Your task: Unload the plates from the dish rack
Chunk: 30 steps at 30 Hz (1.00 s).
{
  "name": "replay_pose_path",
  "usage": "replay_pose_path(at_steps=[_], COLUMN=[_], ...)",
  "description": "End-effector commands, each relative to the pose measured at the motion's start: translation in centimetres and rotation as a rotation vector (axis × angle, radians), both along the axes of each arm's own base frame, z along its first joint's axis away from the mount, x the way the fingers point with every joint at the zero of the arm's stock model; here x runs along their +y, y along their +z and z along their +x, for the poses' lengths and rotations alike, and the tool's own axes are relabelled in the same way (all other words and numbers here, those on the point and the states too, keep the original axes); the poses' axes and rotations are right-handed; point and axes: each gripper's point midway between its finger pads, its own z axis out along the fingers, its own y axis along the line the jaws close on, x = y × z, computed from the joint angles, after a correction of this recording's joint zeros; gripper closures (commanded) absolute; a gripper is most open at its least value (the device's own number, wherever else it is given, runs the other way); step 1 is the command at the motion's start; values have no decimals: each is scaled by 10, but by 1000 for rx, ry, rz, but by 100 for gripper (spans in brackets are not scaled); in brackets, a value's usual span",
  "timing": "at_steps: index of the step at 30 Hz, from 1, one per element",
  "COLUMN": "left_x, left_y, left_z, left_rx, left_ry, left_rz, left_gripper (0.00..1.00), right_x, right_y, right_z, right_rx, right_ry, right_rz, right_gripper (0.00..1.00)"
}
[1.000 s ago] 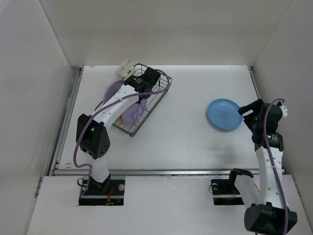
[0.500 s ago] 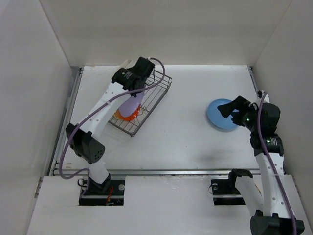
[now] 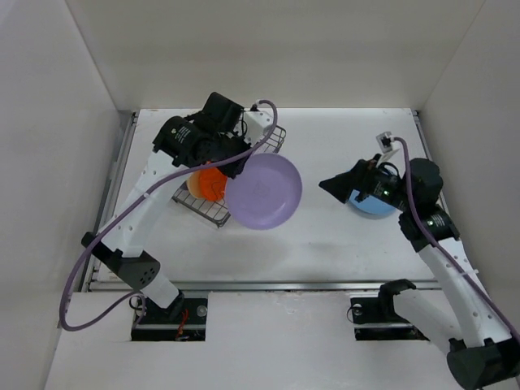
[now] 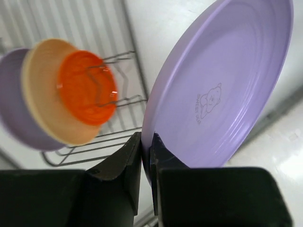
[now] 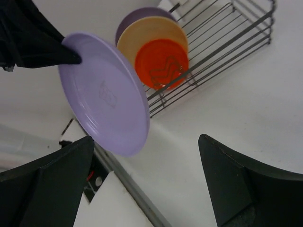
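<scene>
My left gripper (image 3: 233, 168) (image 4: 147, 145) is shut on the rim of a large lilac plate (image 3: 263, 192) (image 4: 227, 80), which hangs tilted in the air just right of the dish rack (image 3: 203, 209) (image 5: 222, 38). Standing in the rack (image 4: 102, 146) are an orange plate (image 3: 213, 183) (image 4: 87, 87) (image 5: 161, 61), a cream plate (image 4: 40, 94) (image 5: 147, 33) and a purple plate (image 4: 12, 111) (image 5: 142, 13). The left arm hides much of the rack from above. My right gripper (image 3: 337, 188) (image 5: 147, 161) is open and empty, raised at mid-right and facing the lilac plate (image 5: 104, 92).
A blue plate (image 3: 375, 205) lies flat on the white table (image 3: 325, 236) at the right, mostly hidden under my right wrist. White walls close in the left, back and right. A metal rail (image 3: 276, 284) runs along the table's near edge.
The left gripper closed on the lilac plate, lifted it out of the rack and swung it right. The right gripper rose off the blue plate and turned left.
</scene>
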Motion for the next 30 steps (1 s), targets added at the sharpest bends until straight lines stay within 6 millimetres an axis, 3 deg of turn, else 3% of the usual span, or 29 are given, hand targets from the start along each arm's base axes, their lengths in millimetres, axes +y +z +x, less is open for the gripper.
replay_pose_path(at_steps=[1, 3, 9, 12, 13, 16, 17, 18, 19, 20, 23, 25, 26, 27, 28, 30], left_x=[-30, -38, -41, -40, -38, -31, -29, -27, -24, -13, 2, 24, 30, 39, 40, 42], left_y=[1, -2, -6, -6, -7, -6, -5, -4, -3, 3, 16, 37, 40, 46, 46, 35], left_z=[-40, -50, -51, -50, -47, -34, -28, -22, -17, -8, 13, 27, 30, 30, 30, 29], left_rx=[138, 159, 159, 158, 148, 105, 86, 64, 46, -7, -110, -233, -259, -296, -298, -286], left_ry=[-241, -294, -303, -289, -277, -196, -169, -139, -99, -40, 110, 243, 271, 304, 305, 301], left_rz=[-109, -103, -83, -79, -66, -36, -28, -23, -15, 16, 30, 55, 67, 74, 72, 105], left_gripper=[100, 100, 100, 100, 100, 97, 86, 71, 25, 5, 0, 0, 0, 0, 0, 0], right_x=[31, 52, 85, 98, 99, 95, 92, 84, 77, 72, 44, 1, -19, -37, -71, -103], right_y=[28, 24, -12, -19, -22, -25, -27, -24, -23, -22, -25, -25, -44, -46, -51, -58], right_z=[-1, -7, 8, 4, 7, 9, 11, 16, 16, 19, 34, 58, 59, 62, 72, 75], right_rx=[-95, -78, 8, 19, 33, 44, 50, 48, 49, 63, 126, 172, 272, 300, 326, 381], right_ry=[110, 172, 146, 175, 167, 119, 99, 36, 2, -39, -245, -497, -607, -699, -845, -963], right_rz=[37, 34, -37, -57, -66, -85, -93, -91, -98, -91, -100, -116, -132, -129, -135, -104], right_gripper=[3, 3, 6, 37, 63, 99, 100, 100, 100, 100, 100, 100, 100, 100, 100, 100])
